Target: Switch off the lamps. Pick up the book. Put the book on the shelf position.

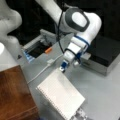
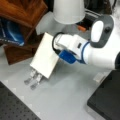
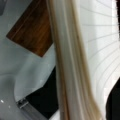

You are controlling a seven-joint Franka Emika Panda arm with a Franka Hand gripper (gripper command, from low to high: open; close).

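Observation:
The book (image 1: 61, 96) is a white spiral-bound notebook leaning tilted on a slotted grey metal stand (image 2: 32, 78). It also shows in a front view (image 2: 44, 58). My gripper (image 1: 63, 68) is at the book's far upper edge, touching it. In a front view the gripper (image 2: 57, 48) sits against the book's right edge. The wrist view is filled by the book's page edge (image 3: 71, 65), very close. The shelf position (image 1: 15, 96) is a dark brown wooden block beside the book (image 2: 23, 10) (image 3: 32, 30). A white lamp shade (image 2: 68, 10) stands behind the arm.
A black-topped grey metal box (image 1: 105, 53) (image 2: 107, 100) lies beyond the gripper. A white cable with a plug (image 1: 50, 62) crosses the table near an orange item (image 1: 48, 50). A black perforated board (image 2: 12, 107) fills a front view's bottom left corner.

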